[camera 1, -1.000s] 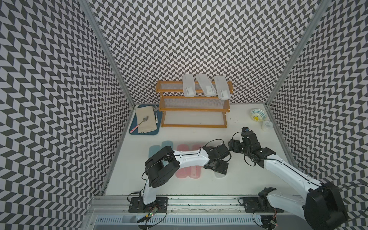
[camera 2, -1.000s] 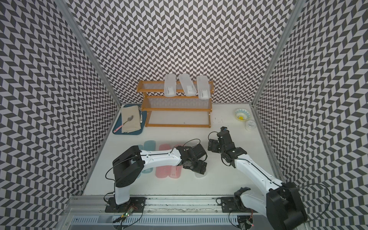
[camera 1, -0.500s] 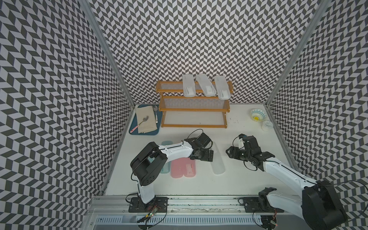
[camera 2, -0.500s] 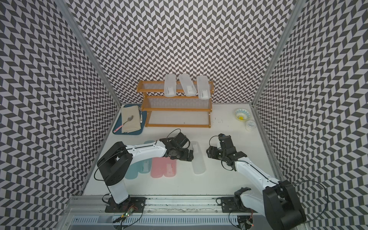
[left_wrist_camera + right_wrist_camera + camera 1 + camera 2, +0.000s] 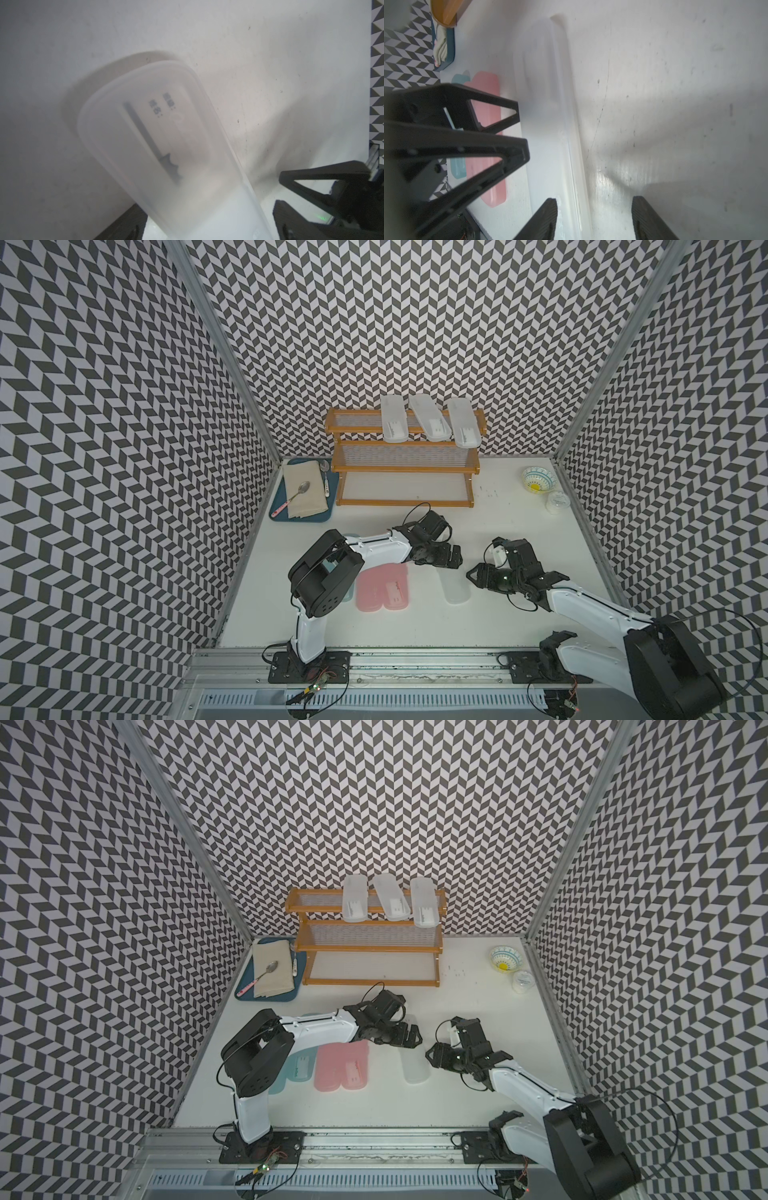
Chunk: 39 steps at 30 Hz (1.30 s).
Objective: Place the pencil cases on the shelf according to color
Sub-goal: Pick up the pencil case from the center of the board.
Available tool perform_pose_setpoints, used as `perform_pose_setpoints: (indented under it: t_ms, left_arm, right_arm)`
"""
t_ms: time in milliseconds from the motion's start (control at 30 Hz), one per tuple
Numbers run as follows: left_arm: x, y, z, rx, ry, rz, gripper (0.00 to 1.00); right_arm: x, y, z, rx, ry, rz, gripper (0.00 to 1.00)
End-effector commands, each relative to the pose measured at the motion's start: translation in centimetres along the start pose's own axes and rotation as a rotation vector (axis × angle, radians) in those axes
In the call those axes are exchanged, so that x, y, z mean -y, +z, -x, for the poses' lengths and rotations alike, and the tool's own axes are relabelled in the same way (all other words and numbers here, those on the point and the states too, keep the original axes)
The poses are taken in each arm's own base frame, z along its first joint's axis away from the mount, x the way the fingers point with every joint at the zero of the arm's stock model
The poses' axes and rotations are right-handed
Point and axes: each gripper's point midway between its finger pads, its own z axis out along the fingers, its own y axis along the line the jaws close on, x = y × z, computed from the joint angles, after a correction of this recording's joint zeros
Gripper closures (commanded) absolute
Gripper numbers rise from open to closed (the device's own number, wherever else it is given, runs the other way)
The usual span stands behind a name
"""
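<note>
Right fingers [image 5: 548,220] have dropped in and stand part open at the white case's edge; left fingers [image 5: 453,562] spread astride it, so lift now and it could snag them

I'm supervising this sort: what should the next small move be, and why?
Probably raise the right gripper slightly: it looks part open at the edge of the frosted white pencil case, the left gripper stands open, and three matching cases sit on the shelf's top tier.

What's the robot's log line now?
orange wooden rack top: three frosted white plastic cases | table: fourth frosted case, left hand above, right hand beside | pink cases, teal cases waiting
</note>
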Motion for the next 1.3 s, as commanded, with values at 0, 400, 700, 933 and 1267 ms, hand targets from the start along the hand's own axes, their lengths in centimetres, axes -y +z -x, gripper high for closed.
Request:
perform_pose_setpoints:
  t_ms: [0, 400, 700, 933, 1267]
  left_arm:
    - [0.0, 1.5, 0.4, -0.017, -0.010, -0.039, 0.00]
    - [-2.3, 0.4, 2.8, -0.004, 0.009, 0.083, 0.00]
    - [-3.1, -5.0, -1.1, -0.064, 0.011, 0.267, 0.00]
    - [0.2, -2.9, -3.3, -0.080, -0.010, 0.261, 0.01]
    - [4.3, -1.8, -4.2, -0.131, -0.111, 0.157, 0.00]
  right_arm:
    - [-1.3, 0.0, 0.2, 0.030, -0.005, 0.067, 0.39]
    - [-2.7, -0.1, 0.7, 0.060, -0.026, 0.058, 0.36]
    - [-1.1, -7.8, 9.3, 0.413, 0.020, -0.218, 0.18]
    - [-0.9, -9.2, 13.0, 0.469, 0.007, -0.255, 0.14]
    - [-0.3, -10.2, 13.5, 0.507, 0.000, -0.265, 0.10]
